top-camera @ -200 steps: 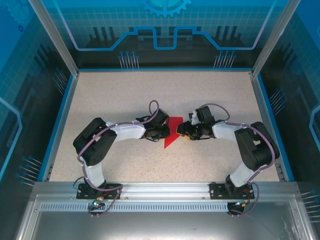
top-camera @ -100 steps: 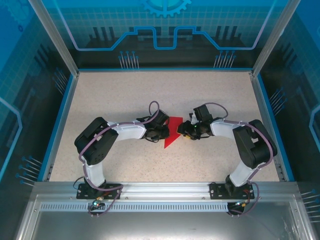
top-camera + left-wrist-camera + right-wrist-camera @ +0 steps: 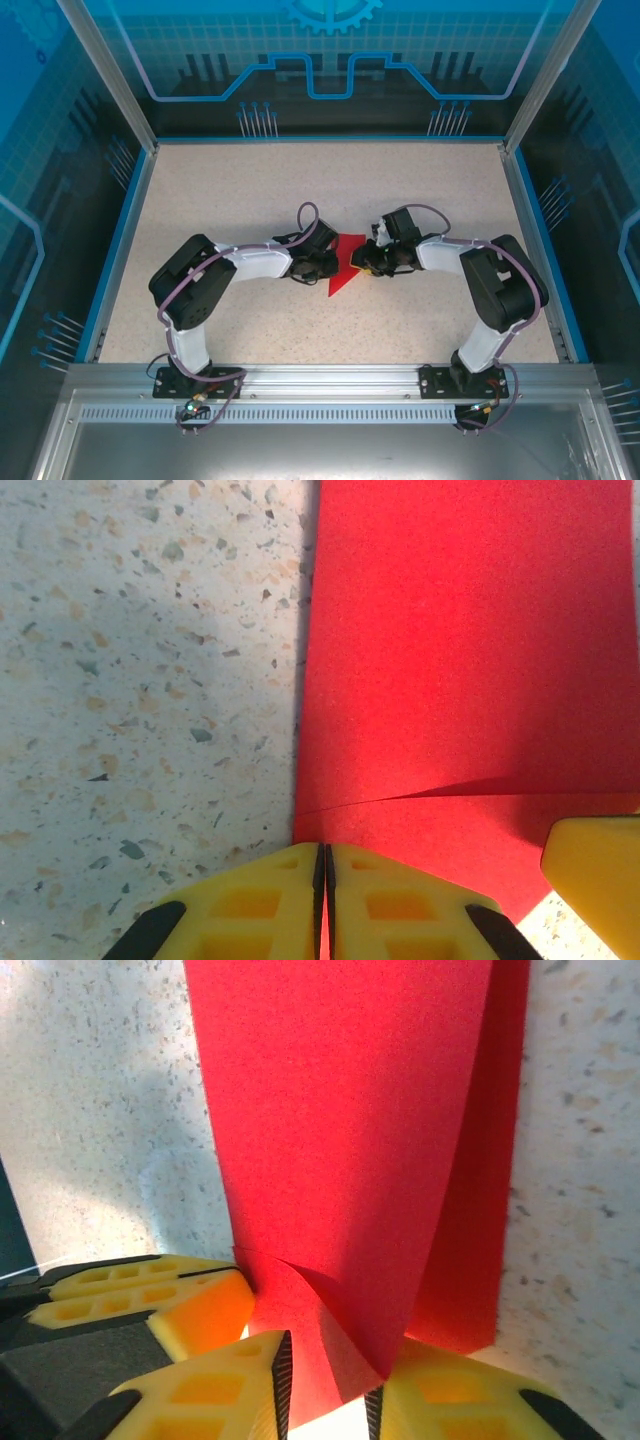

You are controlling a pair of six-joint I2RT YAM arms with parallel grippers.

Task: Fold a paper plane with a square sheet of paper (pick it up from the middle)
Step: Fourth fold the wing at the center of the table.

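- From above, the paper plane (image 3: 344, 264) lies mid-table (image 3: 230, 190), a red pointed shape between the left gripper (image 3: 325, 263) and the right gripper (image 3: 368, 262). The jaws are too small to read there.
- The left wrist view shows yellow fingers (image 3: 270, 905) clenched flat together on the paper's near edge, with a crease just beyond.
- The right wrist view shows a lifted flap curling between narrowly parted fingers (image 3: 235, 1390). I cannot tell whether they pinch it.

Plain red paper plane (image 3: 343, 266) on beige speckled table (image 3: 240, 190).
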